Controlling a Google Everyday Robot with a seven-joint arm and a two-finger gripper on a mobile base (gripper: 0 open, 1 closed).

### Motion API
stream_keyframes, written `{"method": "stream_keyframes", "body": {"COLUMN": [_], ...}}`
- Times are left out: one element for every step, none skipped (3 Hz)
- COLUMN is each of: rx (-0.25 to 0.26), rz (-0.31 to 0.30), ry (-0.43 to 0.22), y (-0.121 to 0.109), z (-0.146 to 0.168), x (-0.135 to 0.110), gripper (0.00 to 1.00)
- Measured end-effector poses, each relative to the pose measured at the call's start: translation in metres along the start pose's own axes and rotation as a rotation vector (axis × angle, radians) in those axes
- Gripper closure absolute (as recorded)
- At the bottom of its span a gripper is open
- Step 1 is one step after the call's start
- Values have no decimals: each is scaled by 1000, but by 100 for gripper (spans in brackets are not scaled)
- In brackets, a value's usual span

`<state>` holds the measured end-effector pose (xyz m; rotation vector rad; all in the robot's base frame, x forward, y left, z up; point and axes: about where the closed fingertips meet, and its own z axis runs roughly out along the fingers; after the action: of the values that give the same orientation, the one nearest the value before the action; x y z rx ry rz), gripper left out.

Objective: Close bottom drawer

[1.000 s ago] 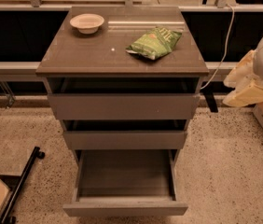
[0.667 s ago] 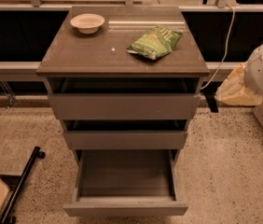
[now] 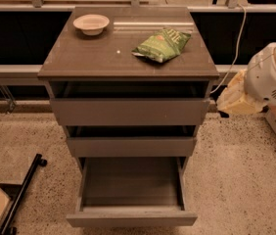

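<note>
The bottom drawer (image 3: 130, 190) is the lowest of the three in the grey-brown cabinet (image 3: 128, 62). It is pulled far out toward the camera, and its shallow grey box lies bare. Speckled floor (image 3: 236, 180) shows in front of the cabinet, and nothing sits in the drawer's box or against its flat front.

Above it, the top drawer (image 3: 128, 112) and the middle drawer (image 3: 130, 147) each stand out a little, with a dark gap over each front. To the cabinet's right, level with the top drawer, is the robot's white arm (image 3: 275, 77). Its cream gripper (image 3: 233, 102) is just beside the cabinet's right edge, well above the bottom drawer and not touching it. Whether the claw is open or closed cannot be told.

A black stand leg (image 3: 23, 192) lies on the floor to the cabinet's lower left. On the cabinet top a green chip bag (image 3: 162, 44) lies right of centre and a pale bowl (image 3: 91, 23) sits at the back left corner.

The drawer's front runs left to right, and the box slides front to back, straight at the camera.

Compared with a second ago, the arm and gripper are closer to the cabinet. The bottom drawer is out just as far, and the bag and bowl are unmoved.
</note>
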<state>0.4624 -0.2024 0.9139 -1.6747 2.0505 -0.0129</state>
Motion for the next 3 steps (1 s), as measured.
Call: {"method": "stream_keyframes", "body": {"rx": [-54,-92,-120], "rz": [29,74,132], "ry": [-31,-86,-156], "y": [18,33,40], "z": [38,82,124], "x": [-6,1,17], "gripper": [100,100,100]}}
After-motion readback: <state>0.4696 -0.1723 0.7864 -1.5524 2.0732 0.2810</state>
